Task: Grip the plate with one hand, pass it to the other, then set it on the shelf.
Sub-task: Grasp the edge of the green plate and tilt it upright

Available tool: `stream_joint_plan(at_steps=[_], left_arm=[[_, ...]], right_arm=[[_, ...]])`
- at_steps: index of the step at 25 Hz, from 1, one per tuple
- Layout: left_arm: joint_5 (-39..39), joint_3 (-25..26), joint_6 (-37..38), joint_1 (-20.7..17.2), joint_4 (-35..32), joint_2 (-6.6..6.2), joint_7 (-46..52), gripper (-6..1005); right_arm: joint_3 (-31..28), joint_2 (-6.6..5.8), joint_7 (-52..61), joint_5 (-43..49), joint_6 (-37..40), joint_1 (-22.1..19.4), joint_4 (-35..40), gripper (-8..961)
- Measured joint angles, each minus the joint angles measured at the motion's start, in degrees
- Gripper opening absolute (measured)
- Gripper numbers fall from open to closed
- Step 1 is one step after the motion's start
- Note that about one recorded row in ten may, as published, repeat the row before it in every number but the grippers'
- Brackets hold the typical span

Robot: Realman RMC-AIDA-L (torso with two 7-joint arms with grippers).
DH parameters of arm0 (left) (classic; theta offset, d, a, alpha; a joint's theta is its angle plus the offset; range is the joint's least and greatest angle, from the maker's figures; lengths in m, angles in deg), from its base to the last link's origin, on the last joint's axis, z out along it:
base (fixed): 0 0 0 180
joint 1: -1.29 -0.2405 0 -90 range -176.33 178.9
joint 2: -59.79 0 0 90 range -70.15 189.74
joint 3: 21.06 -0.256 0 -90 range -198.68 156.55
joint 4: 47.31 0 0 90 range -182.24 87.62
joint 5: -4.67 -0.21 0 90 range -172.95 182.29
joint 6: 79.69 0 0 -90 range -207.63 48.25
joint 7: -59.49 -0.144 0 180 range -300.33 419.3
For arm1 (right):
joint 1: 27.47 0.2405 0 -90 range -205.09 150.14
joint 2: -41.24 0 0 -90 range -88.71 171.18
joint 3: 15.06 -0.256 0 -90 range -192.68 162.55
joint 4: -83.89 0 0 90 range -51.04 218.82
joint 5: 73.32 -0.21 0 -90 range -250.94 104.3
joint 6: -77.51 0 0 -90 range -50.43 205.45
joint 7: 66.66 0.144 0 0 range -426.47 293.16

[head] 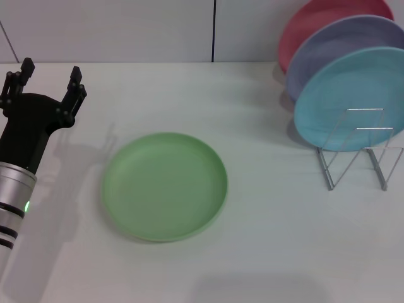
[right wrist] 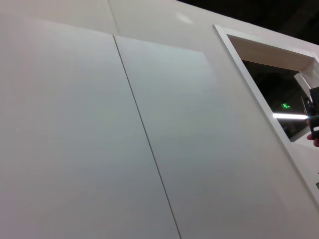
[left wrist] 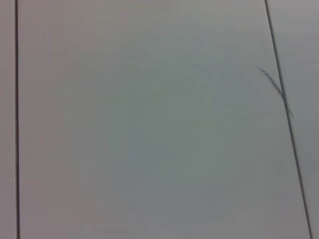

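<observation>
Light green plate (head: 165,186) lies flat, well apart from the wire shelf (head: 358,151).

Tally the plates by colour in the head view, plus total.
Light green plate: 1, flat on the table, left gripper open beside it
Turquoise plate: 1, upright in the wire rack
Lavender plate: 1, upright behind the turquoise one
Pink-red plate: 1, upright at the back
Total: 4 plates
</observation>
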Motion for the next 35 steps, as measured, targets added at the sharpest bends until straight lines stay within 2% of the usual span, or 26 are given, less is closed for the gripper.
stream_joint_plan(at_steps=[10,11,12,13,14,16,17,20,24,27,30,33,35], left_arm=[[-0.01,-0.63,-0.36,0.00,0.23,-0.03,-0.14,785],[-0.14,-0.70,-0.68,0.00,0.59,-0.06,-0.38,785],[-0.62,-0.53,-5.00,-0.38,4.46,-0.52,-3.49,785],[-0.62,-0.53,-5.00,-0.38,4.46,-0.52,-3.49,785],[-0.97,2.17,-12.83,-1.52,11.35,-1.08,-8.06,785],[-1.32,5.50,-20.38,-2.50,16.84,-1.31,-11.72,785],[-1.93,8.75,-28.16,-3.36,21.63,-1.40,-15.33,785],[-3.27,16.65,-47.69,-5.78,34.82,-0.88,-21.68,785],[-3.37,24.80,-72.96,-7.23,49.25,-0.66,-22.81,784],[-3.48,30.06,-90.08,-7.04,55.66,-0.42,-21.42,784],[-4.66,34.27,-103.11,-5.81,58.67,-0.42,-16.72,784],[-10.56,36.20,-110.75,-4.90,59.61,-0.49,-10.85,784],[-15.00,36.26,-113.15,-4.84,59.88,-0.42,-7.69,783]], right_arm=[[0.00,0.00,-0.02,0.42,0.17,-0.08,-0.16,813],[0.00,0.00,-0.02,0.43,0.18,-0.07,-0.17,813],[0.00,0.00,-0.02,0.44,0.17,-0.04,-0.17,813],[0.00,0.00,-0.02,0.44,0.17,-0.01,-0.16,813],[0.00,0.00,-0.02,0.45,0.14,0.06,-0.14,813],[-0.01,0.00,-0.01,0.51,-0.01,0.18,-0.03,813],[0.00,-0.02,-0.01,0.56,-0.05,0.21,0.00,813],[0.00,-0.06,-0.01,1.08,-0.13,0.24,-0.01,812],[0.00,-0.08,-0.02,1.32,-0.34,0.08,0.04,812],[0.00,-0.09,-0.02,1.32,-0.61,0.02,0.15,812],[0.00,-0.09,-0.04,1.32,-1.00,0.18,0.18,812],[0.00,-0.09,-0.05,1.33,-1.52,0.42,0.25,812],[0.00,-0.09,-0.06,1.43,-1.77,0.56,0.28,812]])
